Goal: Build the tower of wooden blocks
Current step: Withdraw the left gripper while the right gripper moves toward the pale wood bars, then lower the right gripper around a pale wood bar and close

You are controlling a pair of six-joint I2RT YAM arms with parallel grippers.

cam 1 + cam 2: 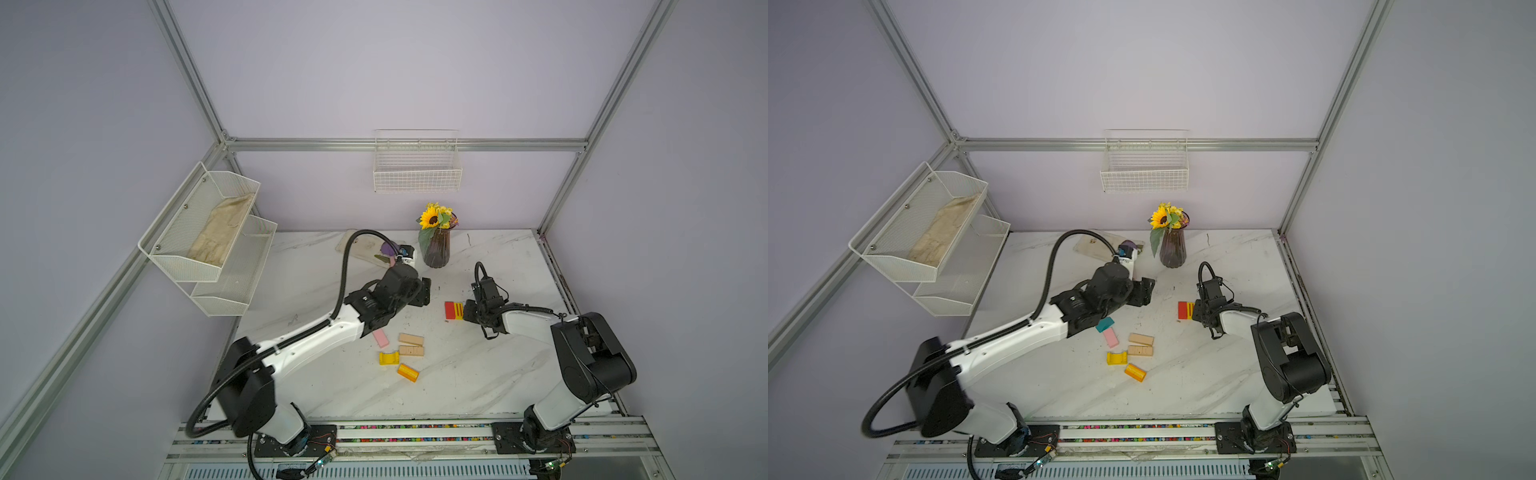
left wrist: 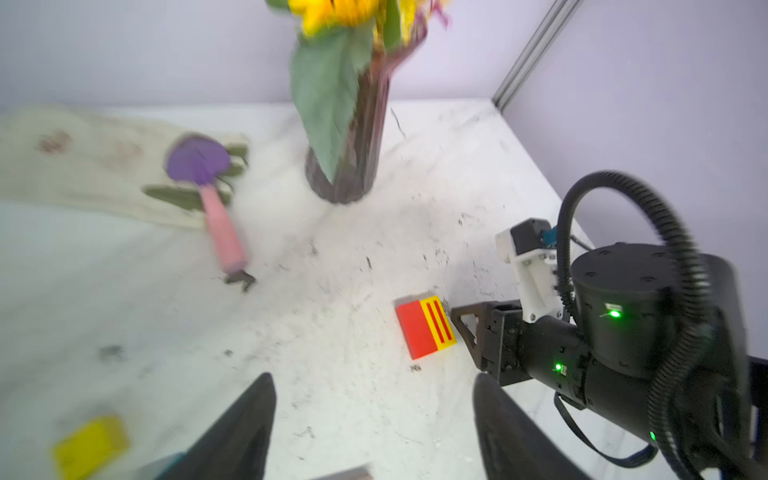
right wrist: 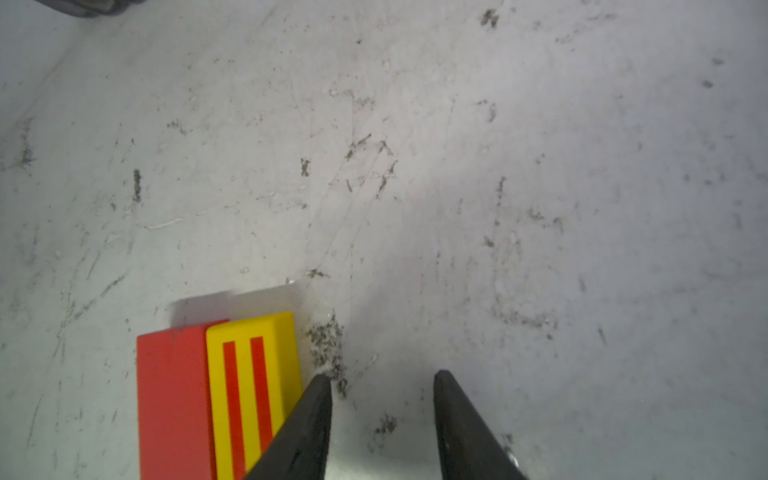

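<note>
A red block [image 1: 449, 310] and a yellow red-striped block [image 1: 458, 310] lie flat, side by side; no stacked tower is in view. My right gripper [image 3: 382, 374] is open and empty just beside the striped block [image 3: 253, 386], which lies outside its jaws. My left gripper [image 2: 374, 378] hovers open and empty to the left of the pair [image 2: 424, 326]. Loose wood blocks lie nearer the front: pink [image 1: 380, 338], two tan bars [image 1: 411, 339], a yellow arch [image 1: 389, 358], an orange cylinder [image 1: 407, 372], and a teal one [image 1: 1104, 324] beside the left arm.
A dark ribbed vase with a sunflower [image 1: 436, 249] stands behind the grippers. A purple scoop with a pink handle [image 2: 199, 166] lies on a cloth [image 2: 83, 158] at the back. A wire basket [image 1: 417, 174] and mesh shelves [image 1: 208, 232] hang on the walls.
</note>
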